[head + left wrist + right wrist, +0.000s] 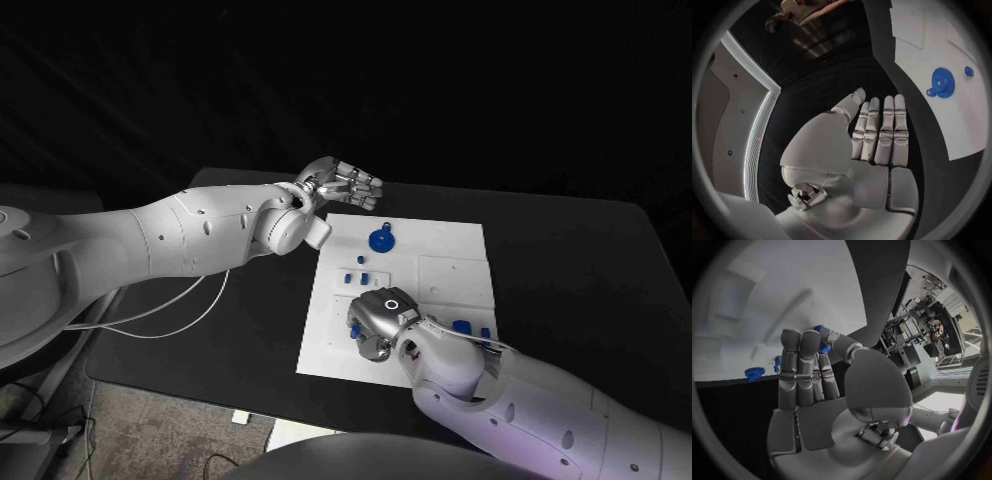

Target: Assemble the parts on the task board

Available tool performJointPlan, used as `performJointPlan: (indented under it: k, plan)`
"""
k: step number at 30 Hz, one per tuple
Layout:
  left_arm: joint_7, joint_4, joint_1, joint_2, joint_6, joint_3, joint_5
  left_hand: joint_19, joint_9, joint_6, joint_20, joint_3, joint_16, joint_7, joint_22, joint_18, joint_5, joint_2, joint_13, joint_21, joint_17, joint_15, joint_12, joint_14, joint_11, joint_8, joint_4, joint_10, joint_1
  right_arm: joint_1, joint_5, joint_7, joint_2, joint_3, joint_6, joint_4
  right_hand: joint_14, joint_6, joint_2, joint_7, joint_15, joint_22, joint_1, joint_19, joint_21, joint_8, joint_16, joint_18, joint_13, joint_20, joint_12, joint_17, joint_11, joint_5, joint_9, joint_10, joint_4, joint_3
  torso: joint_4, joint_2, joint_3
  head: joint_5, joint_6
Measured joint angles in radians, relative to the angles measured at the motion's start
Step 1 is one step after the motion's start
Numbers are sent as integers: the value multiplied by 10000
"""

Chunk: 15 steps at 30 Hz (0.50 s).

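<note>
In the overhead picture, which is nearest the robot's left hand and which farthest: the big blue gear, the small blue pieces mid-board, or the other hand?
1. Big blue gear, just beside the left robot hand, at the board's far end.
2. Small blue pieces, mid-board.
3. Right robot hand, at the board's near end.

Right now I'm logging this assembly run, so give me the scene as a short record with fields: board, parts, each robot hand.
board: white task board on the black table
parts: blue gear standing on the board's far end; small blue pieces mid-board
left robot hand: left robot hand off the board's far corner, fingers straight and together, holding nothing
right robot hand: right robot hand over the board's near half, pinching a small blue part between thumb and fingers
</note>
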<state>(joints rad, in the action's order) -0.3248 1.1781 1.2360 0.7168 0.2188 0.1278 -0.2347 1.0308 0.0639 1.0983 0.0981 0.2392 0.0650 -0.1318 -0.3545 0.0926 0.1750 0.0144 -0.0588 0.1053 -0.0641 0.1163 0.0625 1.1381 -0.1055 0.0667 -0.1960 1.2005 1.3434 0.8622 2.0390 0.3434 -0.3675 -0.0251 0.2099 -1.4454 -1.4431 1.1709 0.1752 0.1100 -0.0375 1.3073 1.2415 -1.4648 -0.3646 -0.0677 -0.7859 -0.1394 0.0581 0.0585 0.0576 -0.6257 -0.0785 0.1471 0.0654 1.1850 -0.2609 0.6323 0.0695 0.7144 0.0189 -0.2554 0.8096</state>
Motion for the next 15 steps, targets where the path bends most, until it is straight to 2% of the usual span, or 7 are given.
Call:
performJointPlan:
  k: [4,8,12,15]
  plan:
    - [15,-8,0,0,0,0,0,0,0,0,0,0,0,0,-1,-1,0,0,0,0,0,0,0,0,0,0,0,0,0,0,-61,-39,-37,0,174,-70,1,-299,83,29,0,-59,83,-1,161,0,0,-8,0,1,0,77,-39,0,-23,-243,-36,-37,0,0,3,-8,1]
    - [26,-15,0,4,0,-3,0,0,0,0,0,0,0,0,-1,0,0,0,0,0,0,0,0,0,0,0,0,0,0,-1,-113,-74,-71,3,386,-135,1,-594,211,-29,0,-155,131,-36,258,1,41,-10,1,-35,0,156,-58,-73,-23,-401,-93,-93,1,0,2,-10,5]
    - [35,-18,0,4,0,-3,0,0,0,0,0,35,0,0,-1,0,0,0,0,0,0,0,0,0,0,0,35,0,0,-1,-167,-101,-110,4,596,-204,1,-609,211,-45,0,-204,131,-36,303,1,40,-122,1,-35,0,192,-73,-77,-23,-416,-66,-127,2,0,2,-10,6]
    - [40,-20,0,5,0,0,0,0,0,0,0,35,0,0,-1,0,0,0,0,0,0,0,0,0,0,0,34,0,0,-1,-204,-116,-148,5,723,-262,1,-609,211,-45,0,-212,131,-36,303,1,40,-131,1,-35,0,206,-72,-77,-22,-416,-66,-127,3,0,0,-14,6]
